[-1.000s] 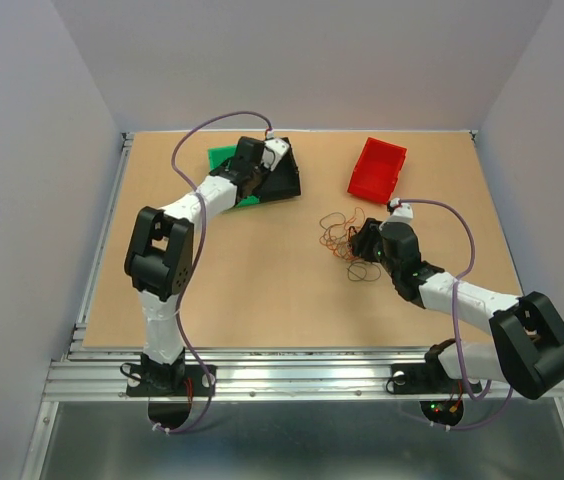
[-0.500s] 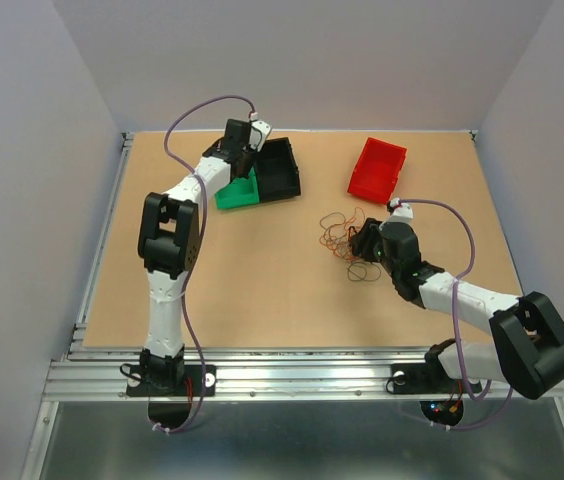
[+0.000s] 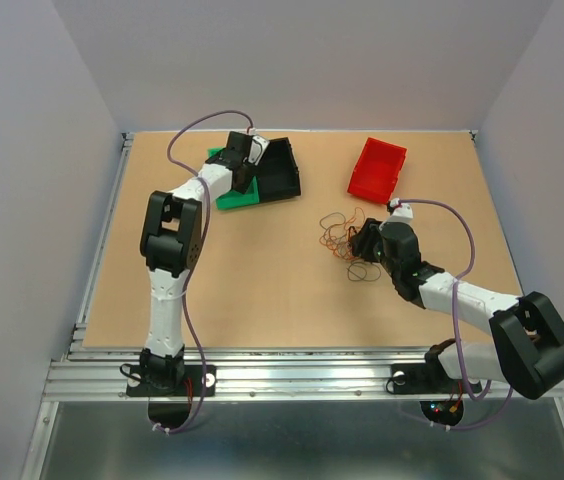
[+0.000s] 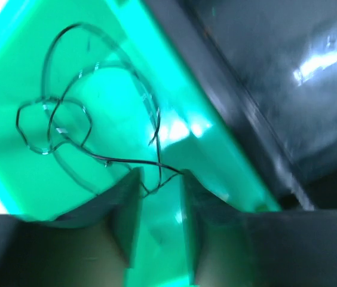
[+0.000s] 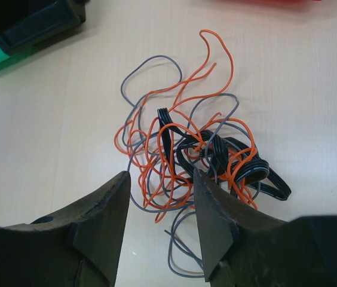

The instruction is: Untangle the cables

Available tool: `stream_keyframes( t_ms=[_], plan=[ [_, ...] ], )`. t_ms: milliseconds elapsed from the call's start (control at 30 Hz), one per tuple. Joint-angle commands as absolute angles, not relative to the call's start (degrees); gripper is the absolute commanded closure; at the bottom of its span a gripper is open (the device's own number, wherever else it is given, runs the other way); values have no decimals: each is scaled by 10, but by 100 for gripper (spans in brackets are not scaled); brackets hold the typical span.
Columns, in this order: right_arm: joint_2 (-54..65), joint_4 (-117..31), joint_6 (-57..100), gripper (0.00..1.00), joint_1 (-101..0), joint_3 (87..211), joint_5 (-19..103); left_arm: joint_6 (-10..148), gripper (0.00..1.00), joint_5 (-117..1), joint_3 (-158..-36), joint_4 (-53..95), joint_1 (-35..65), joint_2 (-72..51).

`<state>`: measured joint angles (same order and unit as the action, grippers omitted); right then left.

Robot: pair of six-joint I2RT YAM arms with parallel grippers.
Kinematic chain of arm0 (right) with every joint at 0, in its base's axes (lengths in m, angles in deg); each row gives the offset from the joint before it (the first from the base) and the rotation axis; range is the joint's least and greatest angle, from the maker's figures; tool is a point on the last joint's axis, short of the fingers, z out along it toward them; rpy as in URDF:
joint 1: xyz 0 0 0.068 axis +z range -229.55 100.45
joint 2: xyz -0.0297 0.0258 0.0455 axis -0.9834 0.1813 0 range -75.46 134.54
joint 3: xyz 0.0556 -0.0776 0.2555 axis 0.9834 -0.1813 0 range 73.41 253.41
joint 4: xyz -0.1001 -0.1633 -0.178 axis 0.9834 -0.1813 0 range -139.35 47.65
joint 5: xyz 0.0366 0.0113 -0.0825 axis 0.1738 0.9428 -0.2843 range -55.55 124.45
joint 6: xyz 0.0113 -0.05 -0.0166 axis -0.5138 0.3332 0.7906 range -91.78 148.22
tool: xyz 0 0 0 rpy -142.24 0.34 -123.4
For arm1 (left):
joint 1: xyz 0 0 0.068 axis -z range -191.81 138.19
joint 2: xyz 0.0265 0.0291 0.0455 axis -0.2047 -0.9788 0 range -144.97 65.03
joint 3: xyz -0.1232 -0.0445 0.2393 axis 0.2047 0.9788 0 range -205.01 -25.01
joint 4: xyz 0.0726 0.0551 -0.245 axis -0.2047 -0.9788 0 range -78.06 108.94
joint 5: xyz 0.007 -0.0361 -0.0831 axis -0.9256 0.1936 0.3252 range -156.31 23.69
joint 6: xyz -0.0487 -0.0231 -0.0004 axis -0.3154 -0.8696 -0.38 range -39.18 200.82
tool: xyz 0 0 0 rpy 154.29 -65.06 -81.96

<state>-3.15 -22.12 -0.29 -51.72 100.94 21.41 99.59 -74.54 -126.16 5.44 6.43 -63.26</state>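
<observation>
The cables (image 3: 342,236) lie tangled on the table between the two arms. They are thin orange (image 5: 216,54), grey (image 5: 150,60) and black (image 5: 252,170) strands looped through each other. My right gripper (image 5: 161,176) hovers open just over the near edge of that tangle (image 5: 186,149), with strands showing in the gap between its jaws. One thin black wire (image 4: 126,160) lies curled apart from the rest, inside the green bin (image 4: 25,72). My left gripper (image 4: 160,179) is open over that bin, and the wire's end crosses between its fingertips.
A black bin (image 3: 280,170) stands against the green bin (image 3: 230,196) at the back left. A red bin (image 3: 377,168) sits at the back right, just beyond the tangle. In the top view, the left gripper (image 3: 245,170) and the right gripper (image 3: 367,240) are far apart.
My left gripper has gone from shut to open, and the black wire now rests in the green bin. The left wrist shifted slightly over the bins. The right arm has stayed still.
</observation>
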Motion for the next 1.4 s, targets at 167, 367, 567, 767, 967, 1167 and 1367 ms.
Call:
stream_keyframes(
  t_ms=[167, 367, 567, 767, 967, 1167, 1367],
  plan=[
    [-27, -191, -3, 48, -513, 1007, 213, 989, 36, -741, -1184, 116, 67, -467],
    [-15, -191, 3, 71, -513, 1014, 216, 992, 29, -764, -1145, 127, 91, -418],
    [-14, -193, 10, 99, -513, 1020, 241, 989, 24, -749, -1064, 170, 173, -326],
    [-38, -216, 0, 71, -507, 1014, 208, 935, 19, -666, -1082, 179, 255, -329],
    [-87, -259, -28, 63, -508, 1000, 122, 898, 21, -595, -1096, 220, 295, -400],
    [-126, -309, -39, 57, -508, 995, 66, 883, 21, -574, -1085, 248, 336, -441],
    [-96, -328, -49, 53, -514, 1008, 44, 889, 21, -558, -1041, 260, 342, -436]
  ],
)
